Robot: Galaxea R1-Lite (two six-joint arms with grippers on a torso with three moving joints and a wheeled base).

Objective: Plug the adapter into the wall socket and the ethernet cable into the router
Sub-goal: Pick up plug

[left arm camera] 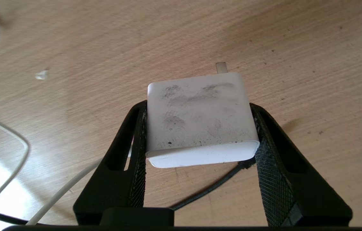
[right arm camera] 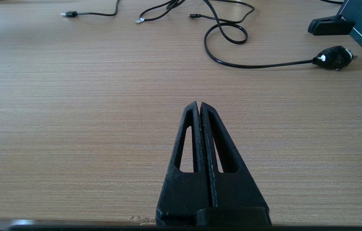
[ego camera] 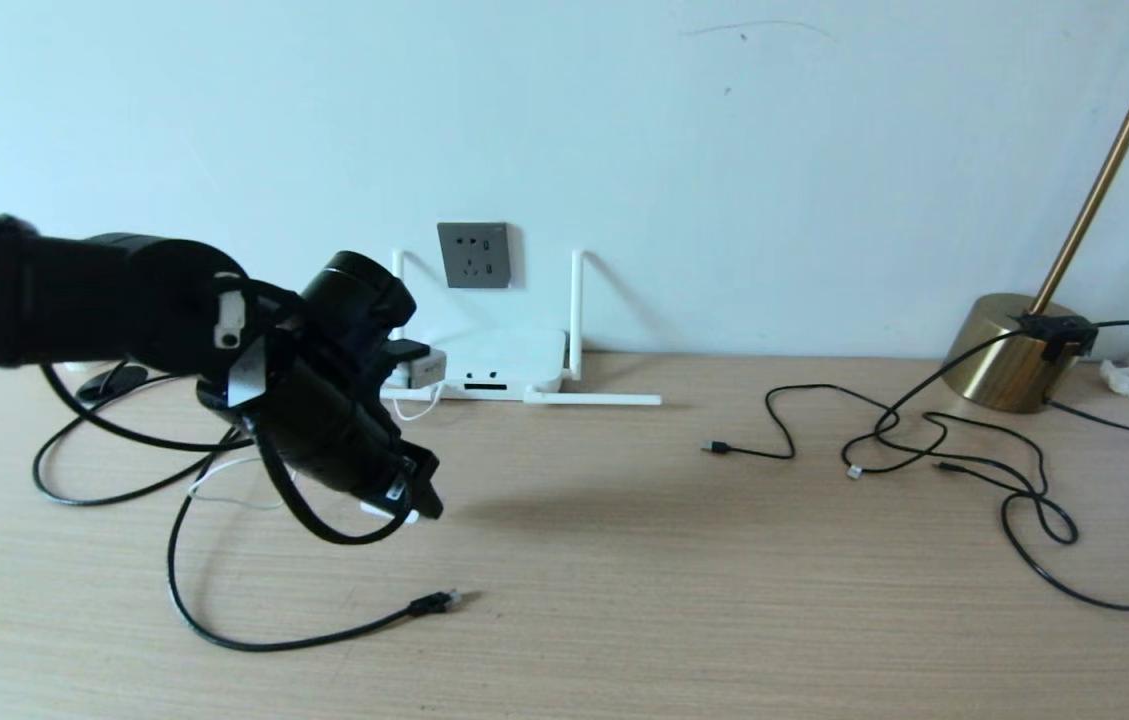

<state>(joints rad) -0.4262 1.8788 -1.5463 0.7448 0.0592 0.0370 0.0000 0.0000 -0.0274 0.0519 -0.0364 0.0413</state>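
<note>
The left claw [left arm camera: 197, 128] is clenched on the adapter [left arm camera: 200, 122], pads on its two flat sides, above the counter [left arm camera: 296, 48]. The adapter looks light, rigid and smooth, so it may slip; its prong [left arm camera: 221, 66], probably one of two, points away beyond the fingertips. The right claw [right arm camera: 199, 106] sits closed and empty.

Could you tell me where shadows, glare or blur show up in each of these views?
Head view: the left gripper casts a soft shadow on the table to its right. Left wrist view: the adapter, clamped between the fingers, is sharp with grey smudges; bright glare washes out the wood beside the white cord. Right wrist view: even light on the shut right gripper, no glare.
</note>
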